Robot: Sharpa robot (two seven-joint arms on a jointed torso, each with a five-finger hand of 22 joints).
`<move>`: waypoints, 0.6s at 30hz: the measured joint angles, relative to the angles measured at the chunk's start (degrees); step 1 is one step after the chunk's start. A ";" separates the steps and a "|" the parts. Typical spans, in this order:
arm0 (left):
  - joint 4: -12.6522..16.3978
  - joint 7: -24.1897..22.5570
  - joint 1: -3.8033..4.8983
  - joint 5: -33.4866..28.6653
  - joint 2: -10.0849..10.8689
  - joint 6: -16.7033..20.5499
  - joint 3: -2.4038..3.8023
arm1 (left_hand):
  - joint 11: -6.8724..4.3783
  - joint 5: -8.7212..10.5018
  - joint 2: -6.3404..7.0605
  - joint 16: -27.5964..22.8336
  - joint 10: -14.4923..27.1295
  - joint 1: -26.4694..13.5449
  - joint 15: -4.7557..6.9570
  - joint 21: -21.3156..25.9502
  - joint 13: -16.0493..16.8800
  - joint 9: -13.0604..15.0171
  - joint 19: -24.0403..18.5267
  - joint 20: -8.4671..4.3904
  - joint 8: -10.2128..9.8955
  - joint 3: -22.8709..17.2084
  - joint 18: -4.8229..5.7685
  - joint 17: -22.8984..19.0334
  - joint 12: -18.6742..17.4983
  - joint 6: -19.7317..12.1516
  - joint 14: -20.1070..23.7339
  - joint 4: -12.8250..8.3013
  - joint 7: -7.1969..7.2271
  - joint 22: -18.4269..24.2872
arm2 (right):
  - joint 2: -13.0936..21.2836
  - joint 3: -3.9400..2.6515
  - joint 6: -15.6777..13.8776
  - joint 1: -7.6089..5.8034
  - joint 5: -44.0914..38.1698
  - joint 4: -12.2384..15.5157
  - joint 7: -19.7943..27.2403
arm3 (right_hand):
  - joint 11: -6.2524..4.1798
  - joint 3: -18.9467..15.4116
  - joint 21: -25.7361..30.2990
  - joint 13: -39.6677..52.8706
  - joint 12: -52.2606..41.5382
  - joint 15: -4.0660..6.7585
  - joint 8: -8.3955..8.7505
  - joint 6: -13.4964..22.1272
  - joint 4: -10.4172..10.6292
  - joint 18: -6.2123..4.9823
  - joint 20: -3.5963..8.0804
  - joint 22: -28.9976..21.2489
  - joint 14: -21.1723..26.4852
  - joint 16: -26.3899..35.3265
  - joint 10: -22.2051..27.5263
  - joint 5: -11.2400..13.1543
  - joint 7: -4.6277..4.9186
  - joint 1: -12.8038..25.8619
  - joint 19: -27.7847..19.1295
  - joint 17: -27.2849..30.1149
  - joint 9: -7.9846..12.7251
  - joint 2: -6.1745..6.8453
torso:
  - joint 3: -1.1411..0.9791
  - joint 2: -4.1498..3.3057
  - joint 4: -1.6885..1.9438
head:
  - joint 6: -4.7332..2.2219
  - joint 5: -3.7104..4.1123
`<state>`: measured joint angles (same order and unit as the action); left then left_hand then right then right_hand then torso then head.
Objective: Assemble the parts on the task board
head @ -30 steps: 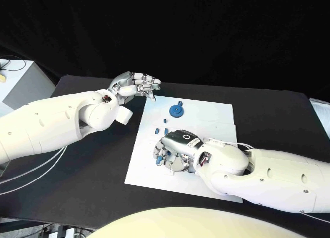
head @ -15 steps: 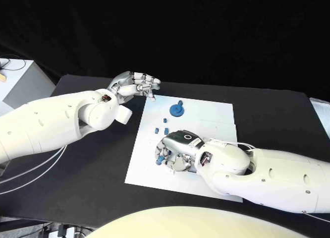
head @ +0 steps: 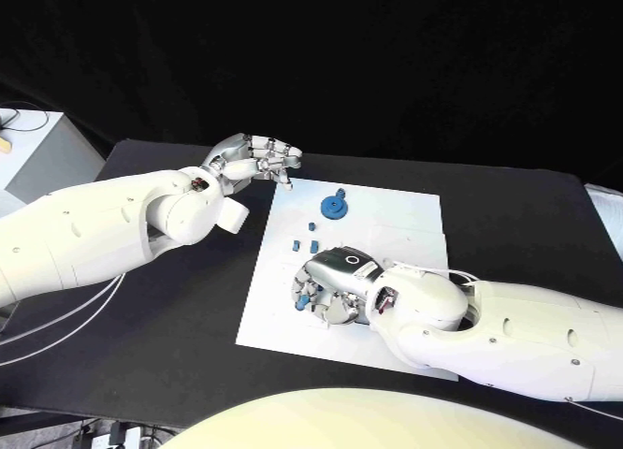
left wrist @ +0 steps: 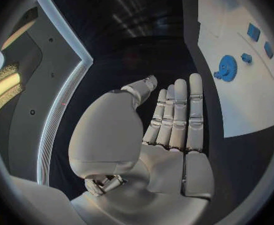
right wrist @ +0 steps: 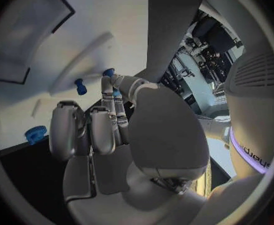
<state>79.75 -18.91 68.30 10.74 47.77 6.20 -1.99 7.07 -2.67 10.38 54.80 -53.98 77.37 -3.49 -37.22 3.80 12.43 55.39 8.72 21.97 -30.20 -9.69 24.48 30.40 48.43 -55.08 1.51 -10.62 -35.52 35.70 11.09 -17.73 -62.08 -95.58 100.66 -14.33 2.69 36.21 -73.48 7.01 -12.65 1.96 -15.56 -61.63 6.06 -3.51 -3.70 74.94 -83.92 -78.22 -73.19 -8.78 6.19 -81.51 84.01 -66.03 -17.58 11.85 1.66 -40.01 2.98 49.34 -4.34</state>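
Right hand (head: 332,285) hovers fingers-down over the white task board (head: 393,220), pinching a small blue part (right wrist: 116,93) per the right wrist view; left hand (head: 253,159) hovers far-left, fingers extended, holding nothing.

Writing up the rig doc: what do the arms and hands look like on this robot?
Both arms are bulky, glossy white shells with small dark screw dots. Thin pale cables trail along the left arm. The left hand and right hand are silver metal with segmented fingers and paler pads. The right hand's back carries a dark patch with a small ring mark. The right arm has a thin white cable near the wrist.
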 measured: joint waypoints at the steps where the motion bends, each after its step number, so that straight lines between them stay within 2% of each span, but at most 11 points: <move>1: 0.01 0.00 0.00 0.00 0.02 0.00 0.00 | 0.00 0.00 0.00 0.00 0.00 0.00 0.00 0.00 0.00 0.00 0.00 0.00 0.00 0.00 0.00 0.00 0.00 0.00 0.00 0.00 0.00 0.00 | -0.13 -0.01 0.01 0.04 -0.06 -0.10 -0.01 | -0.01 0.00 0.21 0.03 0.15 0.00 0.00 0.00 0.00 0.00 0.00 0.01 0.00 0.18 -0.01 0.00 0.00 0.00 0.00 0.14 0.00 0.00 | -0.01 0.00 0.00 | -0.03 -0.01; 3: 0.01 0.01 0.00 0.00 0.07 0.00 0.00 | 0.00 0.00 0.00 0.00 0.00 0.00 0.00 0.00 0.00 0.00 0.00 0.00 0.00 0.00 0.00 0.00 0.00 0.00 0.00 0.00 0.00 0.00 | -0.42 -0.01 0.07 0.10 -0.18 -0.31 -0.01 | -0.07 0.05 0.72 0.11 0.53 0.00 0.00 0.05 -0.29 0.00 0.00 0.01 0.00 0.67 0.05 0.07 0.06 0.04 0.00 0.68 -0.01 -0.03 | -0.02 0.00 0.00 | -0.12 -0.02; 6: 0.04 0.02 0.00 0.01 0.10 0.00 0.00 | 0.00 0.00 0.00 0.00 0.00 0.00 0.00 0.00 0.00 0.00 0.00 0.00 0.00 0.00 0.00 0.00 0.00 0.00 0.00 0.00 0.00 0.00 | -0.76 0.04 0.19 0.12 -0.29 -0.64 0.04 | 0.36 -0.15 2.00 0.14 1.37 0.00 -0.01 1.19 -1.12 0.00 0.00 0.01 0.00 0.67 1.30 0.58 1.01 1.11 0.00 1.02 -0.02 -0.48 | -0.03 0.00 -0.02 | -0.21 -0.02; 7: 0.05 0.02 0.00 0.01 0.10 0.00 0.00 | 0.00 0.00 0.00 0.00 0.00 0.00 0.00 0.00 0.00 0.00 0.00 0.00 0.00 0.00 0.00 0.00 0.00 0.00 0.00 0.00 0.00 0.00 | -0.82 0.07 0.24 0.12 -0.31 -0.72 0.09 | 0.67 -0.20 2.48 0.13 1.69 -0.03 -0.13 1.70 -1.32 0.00 0.00 0.01 -0.03 0.80 1.62 0.57 1.06 1.34 0.00 1.27 -1.53 -0.35 | -0.03 0.00 -0.02 | -0.23 -0.02; 8: 0.06 0.03 0.00 0.01 0.11 0.00 0.00 | 0.00 0.00 0.00 0.00 0.00 0.00 0.00 0.00 0.00 0.00 0.00 0.00 0.00 0.00 0.00 0.00 0.00 0.00 0.00 0.00 0.00 0.00 | -0.89 0.10 0.28 0.12 -0.33 -0.83 0.14 | 1.09 -0.33 3.50 0.03 2.13 -0.24 -0.21 2.32 -1.56 0.00 0.00 0.00 -0.23 1.35 2.05 0.56 1.20 1.62 0.00 1.94 -4.06 -0.08 | -0.03 0.00 -0.02 | -0.27 -0.02; 10: 0.07 0.04 0.00 0.02 0.12 0.01 0.00 | 0.00 0.00 0.00 0.00 0.00 0.00 -0.13 0.00 0.00 -0.02 0.00 0.00 0.00 0.00 0.00 0.01 0.00 0.00 0.13 0.00 0.00 -0.01 | -1.00 0.14 0.32 0.12 -0.35 -1.05 0.23 | 1.59 -0.50 5.17 -0.11 2.70 -0.55 -0.33 2.75 -1.73 0.00 -0.19 0.00 0.09 2.14 2.73 0.46 1.60 2.01 -0.04 3.20 -5.56 0.16 | -0.02 0.00 -0.03 | -0.35 0.01; 11: 0.08 0.05 0.00 0.02 0.12 0.01 0.00 | 0.00 0.00 0.00 0.00 0.00 0.00 -0.21 0.00 0.00 -0.05 0.00 0.00 0.00 0.00 0.00 0.04 0.00 0.00 0.21 0.00 0.00 -0.04 | -1.04 0.15 0.32 0.11 -0.36 -1.13 0.26 | 1.81 -0.66 5.83 -0.19 2.75 -0.70 -0.33 3.06 -1.88 0.00 -0.43 0.00 -0.05 2.45 2.97 0.45 1.65 2.34 0.00 3.62 -5.76 0.38 | -0.03 -0.01 -0.03 | -0.38 0.02; 13: 0.10 0.06 0.00 0.03 0.11 0.01 0.00 | 0.00 0.00 0.00 0.00 0.00 0.00 -0.21 0.00 0.00 -0.07 0.00 0.00 0.00 0.00 0.00 0.05 0.00 0.00 0.22 0.00 0.00 -0.05 | -1.13 0.19 0.32 0.11 -0.38 -1.29 0.31 | 1.46 -1.33 7.85 -1.03 3.73 -1.25 0.46 4.01 -1.85 -0.01 -0.66 0.00 0.41 3.29 5.09 0.43 1.87 3.94 -0.01 5.02 -5.84 0.91 | -0.06 -0.01 -0.03 | -0.42 0.04; 16: 0.13 0.10 0.00 0.04 0.06 0.01 0.00 | 0.00 0.00 0.00 0.00 0.00 0.00 -0.21 0.00 0.00 -0.07 0.00 0.00 0.00 0.00 0.00 0.05 0.00 0.00 0.21 0.00 0.00 -0.05 | -1.15 0.42 0.31 0.17 -0.39 -1.49 0.30 | 1.80 -2.65 10.34 -0.95 3.74 -1.88 1.75 4.97 -1.48 -0.01 -1.16 0.00 1.04 4.30 6.63 0.13 1.97 5.27 -0.32 6.74 -5.04 2.26 | -0.06 -0.01 -0.03 | -0.48 0.05; 18: 0.15 0.14 0.00 0.05 0.05 0.01 0.00 | 0.00 0.00 0.00 0.20 0.00 0.00 -0.21 0.00 0.00 -0.07 0.00 0.00 0.00 0.00 0.00 0.05 -0.24 0.00 0.21 0.00 0.00 -0.05 | -1.07 0.51 0.31 0.33 -0.39 -1.52 0.17 | 2.01 -3.14 12.20 -1.07 3.85 -1.92 2.19 5.06 -1.52 -0.93 -1.55 0.00 1.78 5.12 7.43 0.13 1.91 5.19 -0.71 8.14 -4.82 2.83 | -0.07 -0.01 -0.03 | -0.52 0.05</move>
<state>79.90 -18.77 68.30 10.79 47.82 6.21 -1.99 7.07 -2.67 10.38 55.00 -53.98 77.37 -3.71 -37.21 3.80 12.36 55.39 8.72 21.97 -30.20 -9.69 24.53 30.16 48.43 -54.86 1.51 -10.62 -35.57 34.63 11.61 -17.41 -61.75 -95.97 99.14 -14.16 4.69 33.07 -61.28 5.94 -8.80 0.03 -13.37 -56.57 4.54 -4.44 -5.25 74.94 -82.14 -73.10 -65.76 -8.65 8.10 -76.32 83.30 -57.89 -22.40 14.68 1.59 -40.01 2.94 48.82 -4.28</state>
